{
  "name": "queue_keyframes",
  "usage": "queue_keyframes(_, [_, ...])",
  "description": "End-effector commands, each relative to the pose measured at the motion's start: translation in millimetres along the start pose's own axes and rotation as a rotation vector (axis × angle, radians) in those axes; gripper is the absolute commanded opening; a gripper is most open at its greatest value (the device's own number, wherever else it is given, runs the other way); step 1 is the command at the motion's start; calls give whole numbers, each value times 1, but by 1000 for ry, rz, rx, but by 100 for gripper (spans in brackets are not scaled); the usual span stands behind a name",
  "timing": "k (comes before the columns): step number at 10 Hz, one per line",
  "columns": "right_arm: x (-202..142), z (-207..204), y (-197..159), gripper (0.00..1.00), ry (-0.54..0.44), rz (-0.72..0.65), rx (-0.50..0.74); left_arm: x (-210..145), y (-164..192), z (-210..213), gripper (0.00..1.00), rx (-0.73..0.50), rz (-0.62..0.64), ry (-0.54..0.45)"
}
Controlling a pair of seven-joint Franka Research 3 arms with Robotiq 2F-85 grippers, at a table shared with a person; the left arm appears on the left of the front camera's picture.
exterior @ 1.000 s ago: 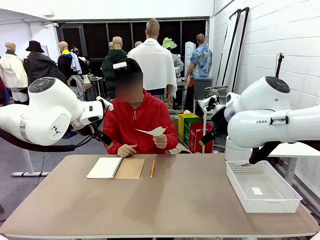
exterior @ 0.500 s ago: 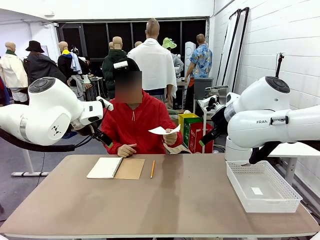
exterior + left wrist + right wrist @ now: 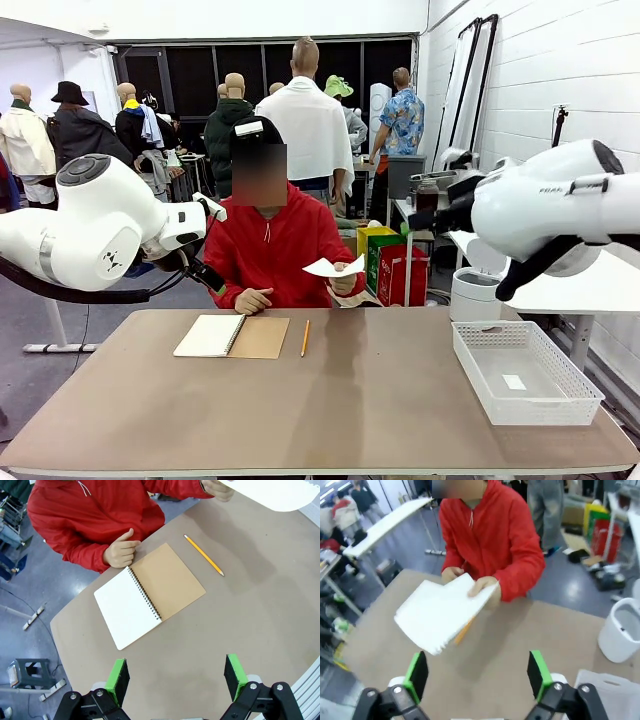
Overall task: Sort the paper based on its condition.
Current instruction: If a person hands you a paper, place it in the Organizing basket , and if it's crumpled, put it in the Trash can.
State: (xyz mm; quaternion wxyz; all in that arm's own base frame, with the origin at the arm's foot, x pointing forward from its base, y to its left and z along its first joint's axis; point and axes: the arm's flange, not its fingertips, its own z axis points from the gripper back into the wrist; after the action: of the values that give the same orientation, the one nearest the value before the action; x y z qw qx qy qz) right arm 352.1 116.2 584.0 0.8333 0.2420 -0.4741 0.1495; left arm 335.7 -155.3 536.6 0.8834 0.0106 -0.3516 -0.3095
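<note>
Here, in the front view, a person's hand (image 3: 343, 284) holds the paper (image 3: 333, 267) up over the bench's (image 3: 350, 410) far edge, beyond the notebook (image 3: 232, 336) and pencil (image 3: 305, 338). In the left wrist view, the left fingers (image 3: 118, 680) stand spread wide and empty above bare bench near the notebook. In the right wrist view, the right fingers (image 3: 417, 672) are likewise spread, touching nothing, with the paper well beyond them.

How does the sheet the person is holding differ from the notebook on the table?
The sheet is a single loose page, held up in the air by the person's hand; the notebook lies flat and open on the table. The sheet is all white; the notebook is spiral-bound, with a brown cover beside its white page. Both show blank white paper.
</note>
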Motion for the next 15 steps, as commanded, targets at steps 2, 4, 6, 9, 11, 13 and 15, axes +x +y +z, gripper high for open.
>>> queue_keyframes(2, [-5, -21, -27, 100, -157, -186, 106, 0, 0, 0, 100, -1, -5, 3])
queue_keyframes(4, [-1, -38, -32, 100, -67, -180, 90, 0, 0, 0, 100, -1, -5, 3])
queue_keyframes(6, [-1, -16, -27, 100, -98, -186, 80, 0, 0, 0, 100, -1, -5, 3])
queue_keyframes(9, [-1, -16, -27, 100, -98, -186, 80, 0, 0, 0, 100, -1, -5, 3])
queue_keyframes(11, [-1, -16, -27, 100, -98, -186, 80, 0, 0, 0, 100, -1, -5, 3])
queue_keyframes(13, [7, -34, -30, 100, -35, -271, 95, 0, 0, 0, 100, -1, -5, 3])
queue_keyframes(15, [4, -62, -31, 100, 69, -436, 100, 0, 0, 0, 100, -1, -5, 3])
